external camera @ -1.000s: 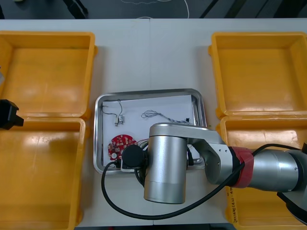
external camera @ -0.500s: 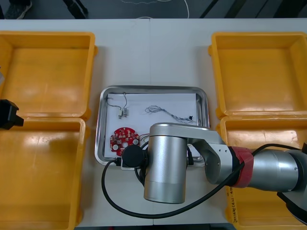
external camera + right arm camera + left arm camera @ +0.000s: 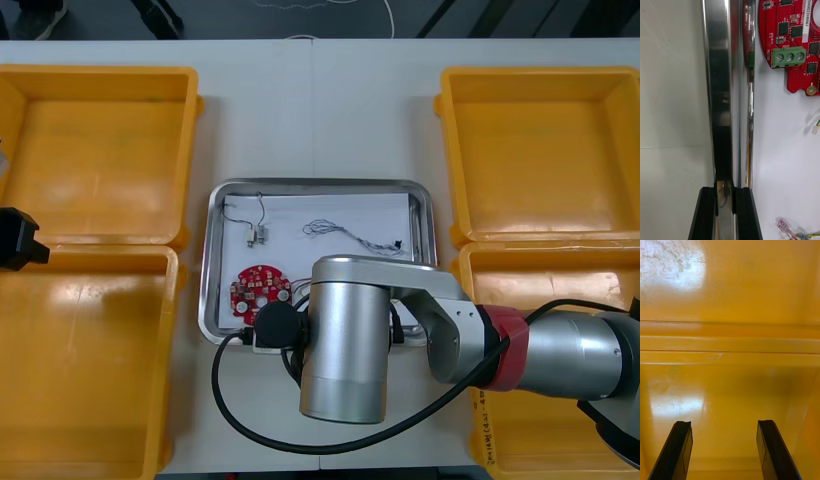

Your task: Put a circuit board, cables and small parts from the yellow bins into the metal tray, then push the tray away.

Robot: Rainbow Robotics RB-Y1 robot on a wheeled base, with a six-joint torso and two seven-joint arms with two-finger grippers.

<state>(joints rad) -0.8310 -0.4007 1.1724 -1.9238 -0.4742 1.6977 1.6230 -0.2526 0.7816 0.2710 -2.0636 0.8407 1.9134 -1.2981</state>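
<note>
The metal tray (image 3: 320, 186), white inside, lies between the yellow bins. In it are a round red circuit board (image 3: 259, 291), a short cable with a connector (image 3: 251, 224) and a thin cable (image 3: 352, 235). My right arm (image 3: 345, 340) covers the tray's near edge. In the right wrist view my right gripper (image 3: 725, 212) is shut on the tray's shiny rim (image 3: 720, 93), one finger on each side of it. The circuit board (image 3: 790, 37) lies just inside that rim. My left gripper (image 3: 724, 450) hangs open over an orange bin floor (image 3: 730, 390), holding nothing.
Two yellow bins stand on the left (image 3: 100, 150) (image 3: 80, 360) and two on the right (image 3: 545, 150) (image 3: 560, 270); what shows of them looks bare. Light table (image 3: 320, 110) stretches beyond the tray's far rim. A black hose loops below my right wrist (image 3: 240, 420).
The tray has slid a little to the right and straightened, and its contents shifted with it. My right gripper's fingers have come together on the rim. The left arm has stayed put.
</note>
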